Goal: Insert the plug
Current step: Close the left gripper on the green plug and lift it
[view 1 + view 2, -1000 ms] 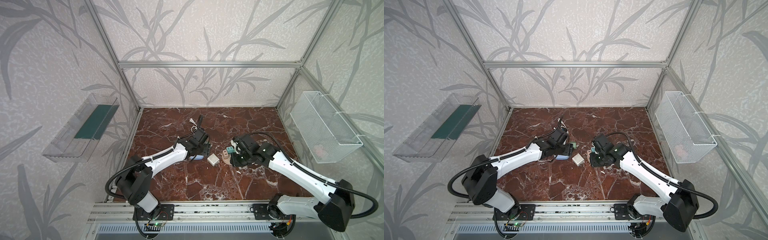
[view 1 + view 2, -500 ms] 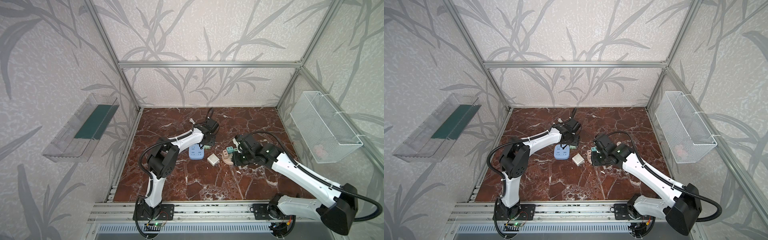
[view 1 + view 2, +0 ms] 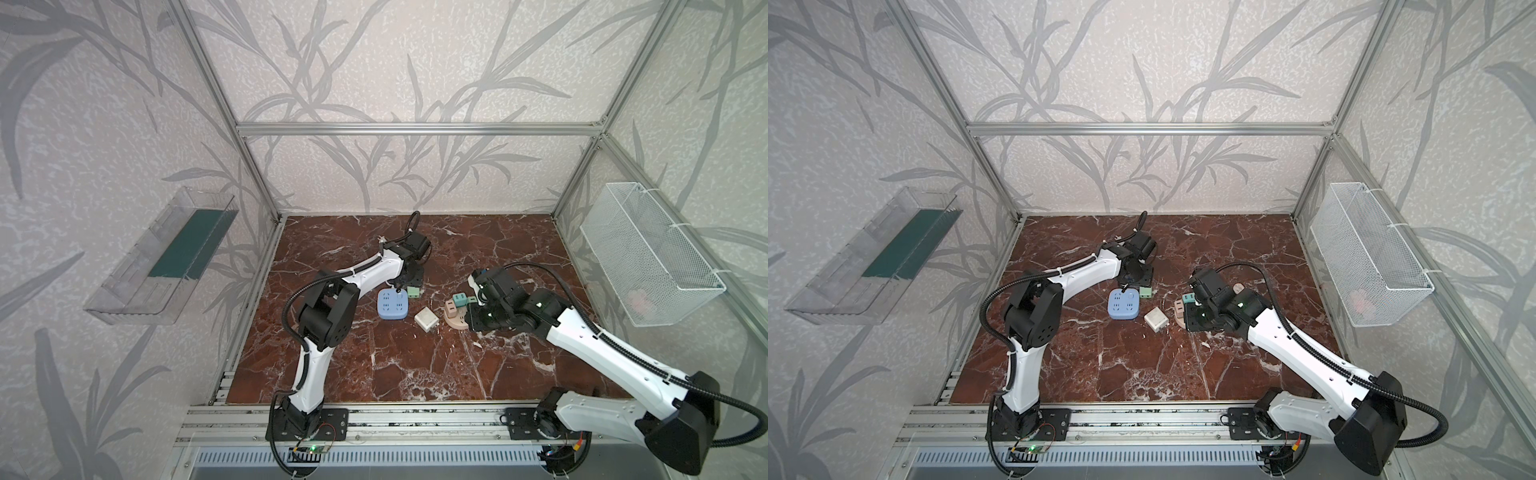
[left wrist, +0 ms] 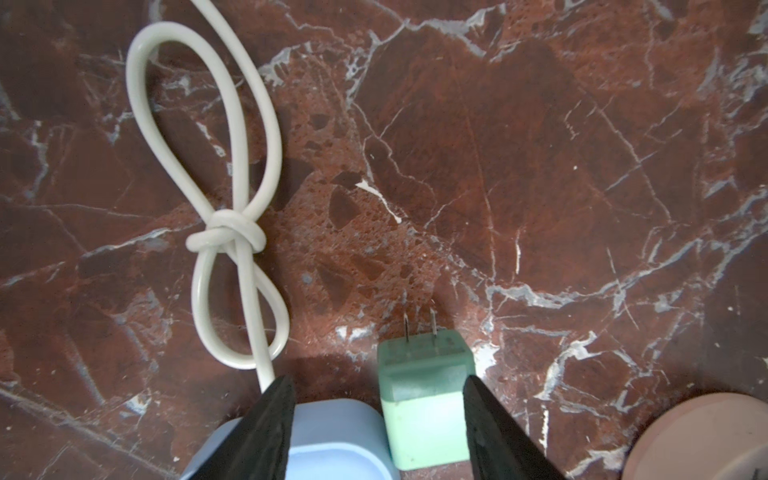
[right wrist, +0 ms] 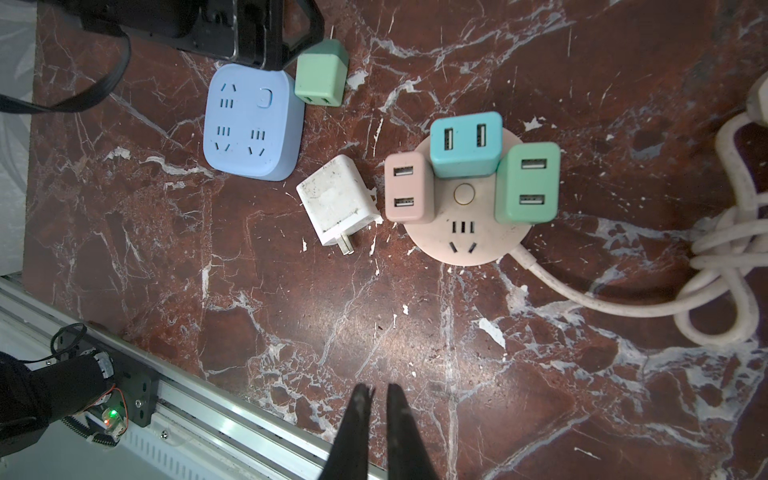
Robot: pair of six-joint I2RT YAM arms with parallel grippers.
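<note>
A pale green plug (image 4: pixel 424 415) lies on its side on the red marble, prongs pointing away from the wrist camera, right beside a blue square socket (image 3: pixel 392 304). My left gripper (image 4: pixel 380 415) is open and straddles the plug. One finger (image 4: pixel 274 419) is over the blue socket's corner; the other finger (image 4: pixel 492 419) stands at the plug's outer side. The same plug (image 3: pixel 413 292) shows in both top views. My right gripper (image 5: pixel 378 390) is shut on nothing, above bare floor. A white plug (image 5: pixel 338 205) lies loose between the blue socket (image 5: pixel 253 124) and a round pink socket (image 5: pixel 465 245).
The round socket carries a pink (image 5: pixel 409 187), a teal (image 5: pixel 465 143) and a green adapter (image 5: pixel 528 183). A knotted white cord (image 4: pixel 226 237) lies by the blue socket, a cord bundle (image 5: pixel 727 249) past the round one. A wire basket (image 3: pixel 648 253) hangs right, a clear tray (image 3: pixel 162 257) left.
My left arm has reached back and down; its gripper moved from over the blue socket to the green plug behind it, and its jaws narrowed. The right arm has barely moved.
</note>
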